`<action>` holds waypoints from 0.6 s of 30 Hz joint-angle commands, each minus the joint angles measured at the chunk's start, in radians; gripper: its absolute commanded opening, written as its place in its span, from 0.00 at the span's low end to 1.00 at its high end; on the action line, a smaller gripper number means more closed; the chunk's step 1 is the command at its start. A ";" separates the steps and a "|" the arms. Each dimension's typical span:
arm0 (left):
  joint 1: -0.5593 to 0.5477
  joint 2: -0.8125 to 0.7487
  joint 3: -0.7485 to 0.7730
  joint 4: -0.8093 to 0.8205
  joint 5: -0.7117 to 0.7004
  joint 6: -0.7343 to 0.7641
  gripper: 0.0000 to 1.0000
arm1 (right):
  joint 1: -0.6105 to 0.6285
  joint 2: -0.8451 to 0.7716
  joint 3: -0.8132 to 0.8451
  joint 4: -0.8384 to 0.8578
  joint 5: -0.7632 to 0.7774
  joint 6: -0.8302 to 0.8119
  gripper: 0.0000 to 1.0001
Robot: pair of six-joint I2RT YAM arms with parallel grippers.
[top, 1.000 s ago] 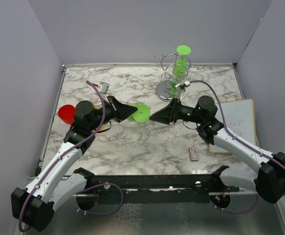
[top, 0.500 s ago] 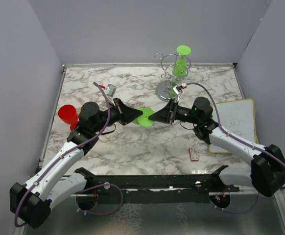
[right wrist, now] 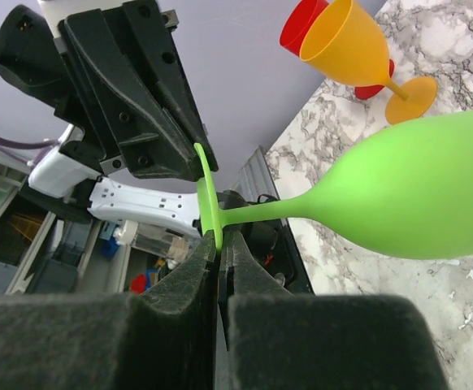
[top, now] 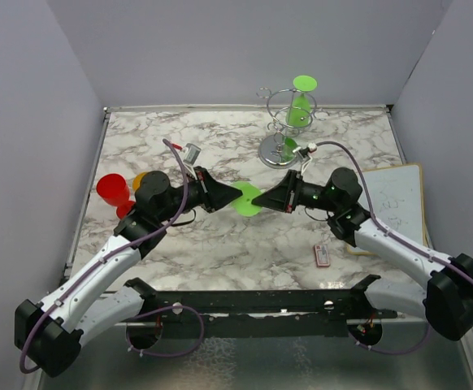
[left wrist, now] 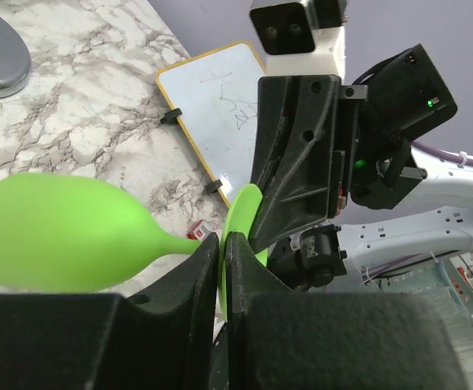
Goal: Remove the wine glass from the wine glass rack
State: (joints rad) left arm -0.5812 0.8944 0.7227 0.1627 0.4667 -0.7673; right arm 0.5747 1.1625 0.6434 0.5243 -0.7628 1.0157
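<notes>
We see the green wine glass (top: 248, 203) off the wine glass rack (top: 271, 153), held mid-frame above the desk (top: 204, 138) between both arms. Left end effector (left wrist: 223, 248) is nearly closed, pinching the rim of the glass foot. Right end effector (right wrist: 217, 241) is also nearly closed, on the same foot from the opposite side. The rack stands upper centre of the top view, with a second green glass (top: 303, 101) on it.
</notes>
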 commanded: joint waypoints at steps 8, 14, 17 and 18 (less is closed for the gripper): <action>-0.007 0.029 0.141 -0.201 0.004 0.136 0.62 | 0.007 -0.173 -0.028 -0.192 0.008 -0.401 0.01; -0.008 -0.073 0.211 -0.366 -0.123 0.266 0.89 | 0.007 -0.265 -0.009 -0.456 0.073 -0.799 0.01; -0.008 -0.108 0.266 -0.447 -0.215 0.311 0.91 | 0.008 -0.286 -0.011 -0.508 0.073 -0.930 0.01; -0.008 -0.119 0.278 -0.463 -0.238 0.318 0.91 | 0.008 -0.289 -0.014 -0.510 0.059 -0.961 0.01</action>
State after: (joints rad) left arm -0.5869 0.8318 0.9215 -0.1791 0.3717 -0.5491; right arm 0.5766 0.8974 0.6086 0.1272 -0.7231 0.3218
